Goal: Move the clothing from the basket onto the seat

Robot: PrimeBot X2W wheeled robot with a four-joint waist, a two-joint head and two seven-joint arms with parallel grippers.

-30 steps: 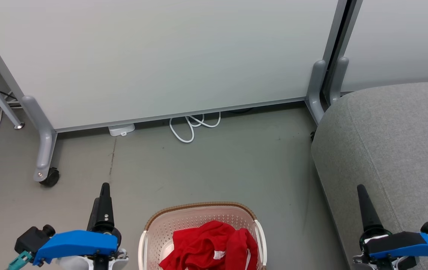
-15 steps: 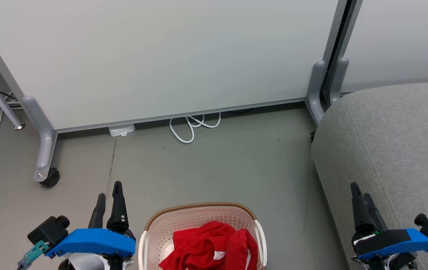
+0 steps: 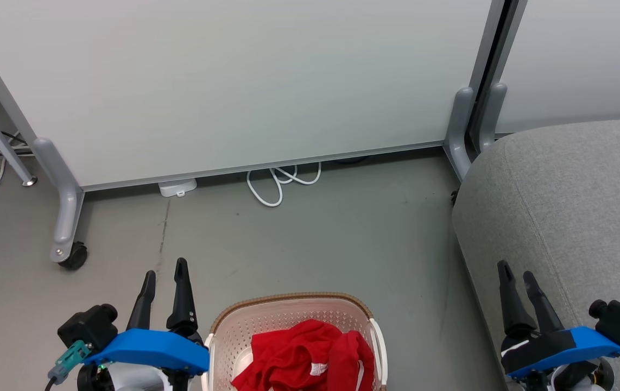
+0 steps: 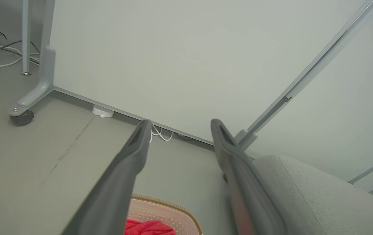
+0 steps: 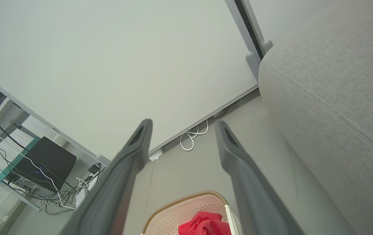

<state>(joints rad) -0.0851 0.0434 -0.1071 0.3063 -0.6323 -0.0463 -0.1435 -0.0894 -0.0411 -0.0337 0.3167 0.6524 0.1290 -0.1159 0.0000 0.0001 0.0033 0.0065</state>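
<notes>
Here the basket point(image 3: 288, 298) stands on grey floor point(image 3: 315, 239).

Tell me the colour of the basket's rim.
The basket rim is woven-look brown; the head view shows it best.

light: bright, even, soft | shadows: faint on floor point(image 3: 342, 239) beside seat point(image 3: 570, 206) | focus: fingers point(image 4: 121, 182) blurred in wrist views | edges: wide-angle stretch

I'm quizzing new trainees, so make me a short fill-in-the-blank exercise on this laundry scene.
1. The ____ clothing lies in the basket.
2. The grey seat stands on the robot's ____ side.
3. The left gripper and the right gripper are both ____.
Missing words: red, right, open.
</notes>
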